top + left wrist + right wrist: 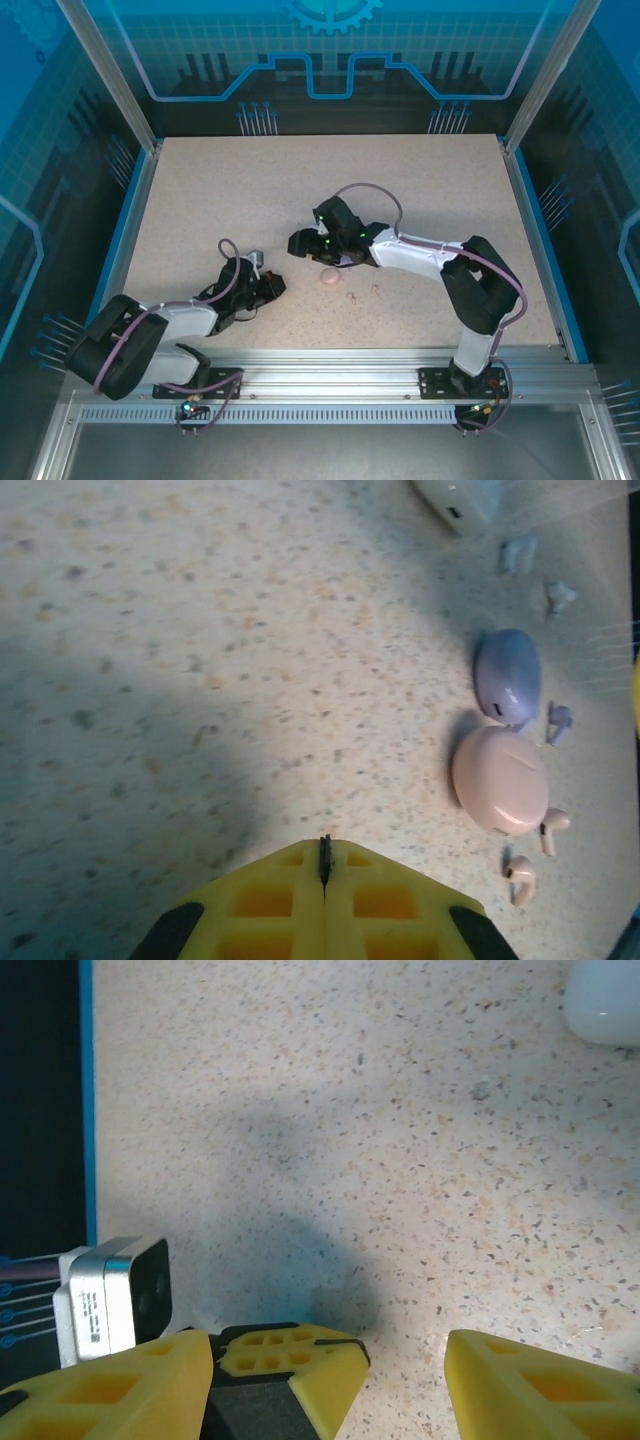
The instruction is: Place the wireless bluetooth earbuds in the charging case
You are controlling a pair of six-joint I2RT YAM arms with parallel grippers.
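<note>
Ahead and to the right of the left hand (324, 865), three charging cases lie in a loose row on the surface (200, 680): the pink case (500, 780) nearest, the purple case (507, 675) just beyond it and touching or nearly so, and the white case (460, 500) farthest out. All three look shut, so I judge the task barely begun, with no bud seated and no lid raised.

The earbuds lie loose on the far-right side of their cases. Two pinkish earbuds (549, 830) sit just beside the pink case, one purple earbud (560, 720) lies beside the purple case, and two pale earbuds (518, 552) lie near the white one. Each pinkish bud lies flat, its long axis running roughly back toward the left hand, head away and stem nearer. The others are too small to tell.

The left hand is closed tight with nothing in it. The right hand (300, 243) hangs well above the surface with its fingers partly open and empty; the left hand's tip shows between them.
</note>
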